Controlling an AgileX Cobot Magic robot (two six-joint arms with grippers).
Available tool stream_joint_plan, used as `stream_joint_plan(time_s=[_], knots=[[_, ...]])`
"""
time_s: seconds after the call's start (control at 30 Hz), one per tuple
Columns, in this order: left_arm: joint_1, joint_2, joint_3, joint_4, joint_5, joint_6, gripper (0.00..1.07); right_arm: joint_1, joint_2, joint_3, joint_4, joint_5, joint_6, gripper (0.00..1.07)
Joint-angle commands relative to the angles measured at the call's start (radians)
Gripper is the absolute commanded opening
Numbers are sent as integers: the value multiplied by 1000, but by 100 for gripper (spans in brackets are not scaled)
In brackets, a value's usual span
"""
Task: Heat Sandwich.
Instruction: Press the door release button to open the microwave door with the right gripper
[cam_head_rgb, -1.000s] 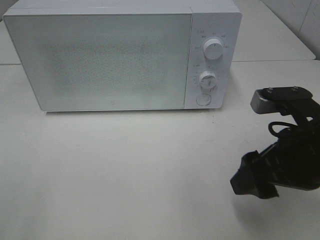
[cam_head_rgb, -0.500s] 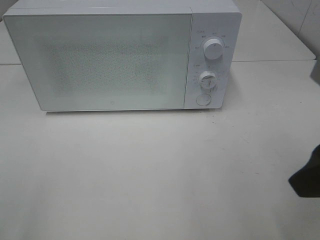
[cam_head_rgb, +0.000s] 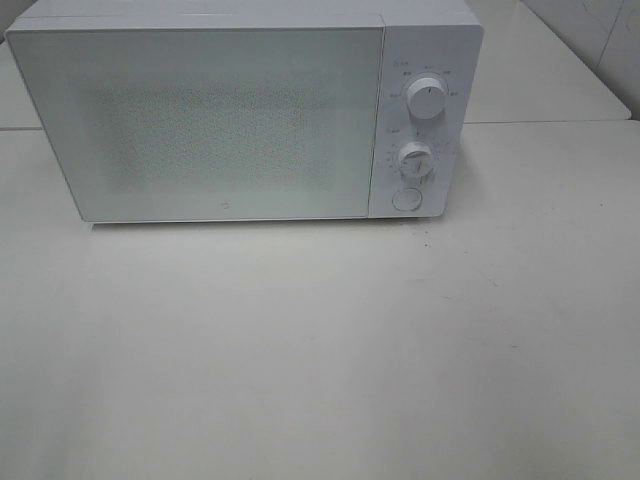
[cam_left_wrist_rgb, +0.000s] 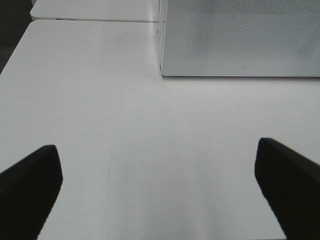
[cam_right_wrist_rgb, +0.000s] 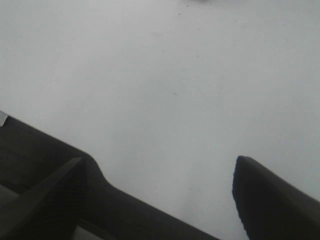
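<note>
The sandwich is out of view in every frame. A white microwave (cam_head_rgb: 240, 110) stands at the back of the table with its door (cam_head_rgb: 210, 125) closed, and neither arm shows in the exterior high view. In the left wrist view my left gripper (cam_left_wrist_rgb: 160, 190) is open over bare table, its black fingers (cam_left_wrist_rgb: 30, 195) far apart, with the microwave (cam_left_wrist_rgb: 240, 37) ahead of it. My right gripper (cam_right_wrist_rgb: 162, 165) is open too, with only white tabletop between its fingers (cam_right_wrist_rgb: 270, 200).
The microwave's control panel carries an upper knob (cam_head_rgb: 427, 100), a lower knob (cam_head_rgb: 415, 160) and a round button (cam_head_rgb: 406, 199). The white table (cam_head_rgb: 300, 350) stretches in front of it. A second table (cam_left_wrist_rgb: 95, 10) adjoins behind, with a seam between them.
The right arm, seen at the right of the exterior high view a second ago, has drawn back past the right edge and out of that view. The microwave is unchanged.
</note>
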Motion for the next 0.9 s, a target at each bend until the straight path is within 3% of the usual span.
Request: stream_joint_plan(time_s=[0.03,0.43,0.9], knots=[[-6,-27,4,-9,1,-7,103,-78,-105,37,-11,-1,4,76],[-6,-27,4,-9,1,-7,103,-285,-442,170,-7,-68,5,76],[-6,-27,4,-9,1,-7,103,-304,-486,170,-8,-68,9,76]])
